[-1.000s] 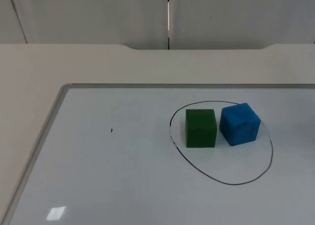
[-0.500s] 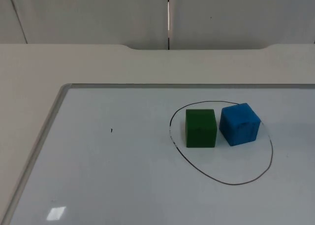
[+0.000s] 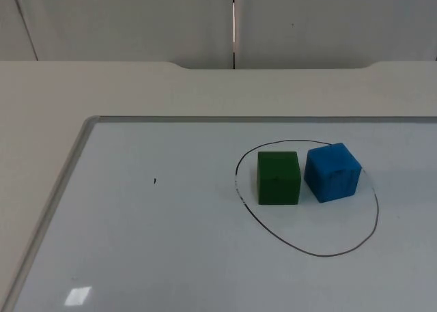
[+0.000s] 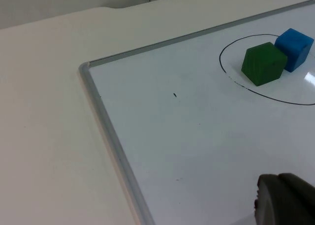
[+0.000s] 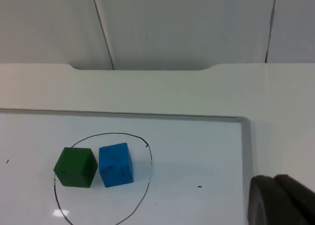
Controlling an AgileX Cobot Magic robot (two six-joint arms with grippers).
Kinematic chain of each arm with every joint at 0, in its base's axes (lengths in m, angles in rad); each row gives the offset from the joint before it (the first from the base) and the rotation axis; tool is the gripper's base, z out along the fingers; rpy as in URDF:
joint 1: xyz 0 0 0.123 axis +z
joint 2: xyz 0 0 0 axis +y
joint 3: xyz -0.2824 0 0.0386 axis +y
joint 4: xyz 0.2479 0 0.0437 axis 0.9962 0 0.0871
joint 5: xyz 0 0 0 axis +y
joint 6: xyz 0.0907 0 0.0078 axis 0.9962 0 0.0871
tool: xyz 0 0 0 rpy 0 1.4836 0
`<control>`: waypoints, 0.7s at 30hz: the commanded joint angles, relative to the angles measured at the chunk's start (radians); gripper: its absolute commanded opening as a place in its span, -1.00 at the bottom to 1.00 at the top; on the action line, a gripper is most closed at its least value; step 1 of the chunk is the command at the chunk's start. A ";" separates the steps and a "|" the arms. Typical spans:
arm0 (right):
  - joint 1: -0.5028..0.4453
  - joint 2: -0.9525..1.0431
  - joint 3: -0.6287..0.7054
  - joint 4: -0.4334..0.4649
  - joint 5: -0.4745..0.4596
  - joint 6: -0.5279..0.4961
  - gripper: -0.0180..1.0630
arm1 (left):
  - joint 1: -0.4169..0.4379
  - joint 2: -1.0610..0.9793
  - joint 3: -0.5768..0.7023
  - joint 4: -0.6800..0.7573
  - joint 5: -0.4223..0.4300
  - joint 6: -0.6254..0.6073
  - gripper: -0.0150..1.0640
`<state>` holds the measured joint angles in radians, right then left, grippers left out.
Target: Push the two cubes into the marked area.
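Nothing has moved: green cube [image 3: 278,178] and blue cube [image 3: 332,172] inside drawn ring [image 3: 308,250]; both pincers shut.

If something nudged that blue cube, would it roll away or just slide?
The blue foam-like cube would probably slide, not roll: it rests on a flat face on the smooth, glossy whiteboard. It looks light, with a mottled, spongy surface. It sits close beside the green cube, so a sideways push might shove that too.

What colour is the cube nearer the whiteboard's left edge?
Green: the green foam cube, clearest in the top view, beside the blue one.
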<state>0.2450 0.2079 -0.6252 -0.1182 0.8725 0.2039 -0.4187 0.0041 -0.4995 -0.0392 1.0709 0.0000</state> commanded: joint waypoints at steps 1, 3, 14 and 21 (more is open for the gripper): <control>-0.002 -0.030 0.007 0.013 0.020 -0.023 -0.97 | 0.001 -0.004 0.005 0.001 0.003 -0.006 -0.98; -0.002 -0.073 0.023 0.053 0.026 -0.064 -0.97 | 0.001 -0.004 0.005 0.001 0.003 -0.006 -0.98; -0.002 -0.186 0.059 0.185 0.074 -0.231 -0.97 | 0.001 -0.004 0.005 0.001 0.003 -0.006 -0.98; -0.002 -0.208 0.059 0.185 0.187 -0.261 -0.97 | 0.001 -0.004 0.005 0.001 0.003 -0.006 -0.98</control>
<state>0.2450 0.0031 -0.5724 0.0599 1.0315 -0.0420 -0.4187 0.0041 -0.4995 -0.0372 1.0709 0.0000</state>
